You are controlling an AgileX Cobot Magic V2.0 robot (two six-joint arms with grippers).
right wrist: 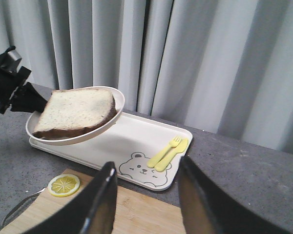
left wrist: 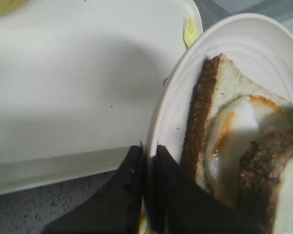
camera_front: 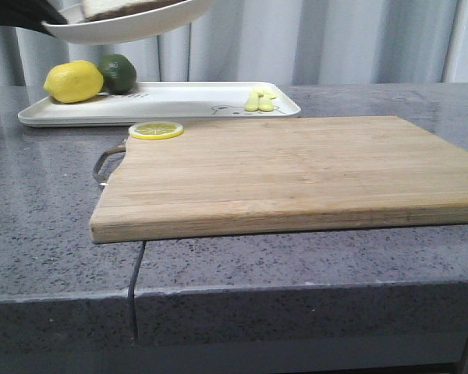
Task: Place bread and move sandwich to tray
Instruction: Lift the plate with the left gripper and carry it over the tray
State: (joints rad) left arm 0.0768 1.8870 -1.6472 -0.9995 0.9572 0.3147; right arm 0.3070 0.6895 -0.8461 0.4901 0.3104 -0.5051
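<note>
held over the tray [right wrist: 136, 141], the sandwich [right wrist: 75, 113] shows speckled, dark-crusted bread.

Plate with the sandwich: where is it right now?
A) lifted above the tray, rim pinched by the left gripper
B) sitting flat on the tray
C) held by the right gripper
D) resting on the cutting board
A: the left gripper pinches the plate rim, and it hangs above the tray; the right gripper is open and holds nothing.
</note>
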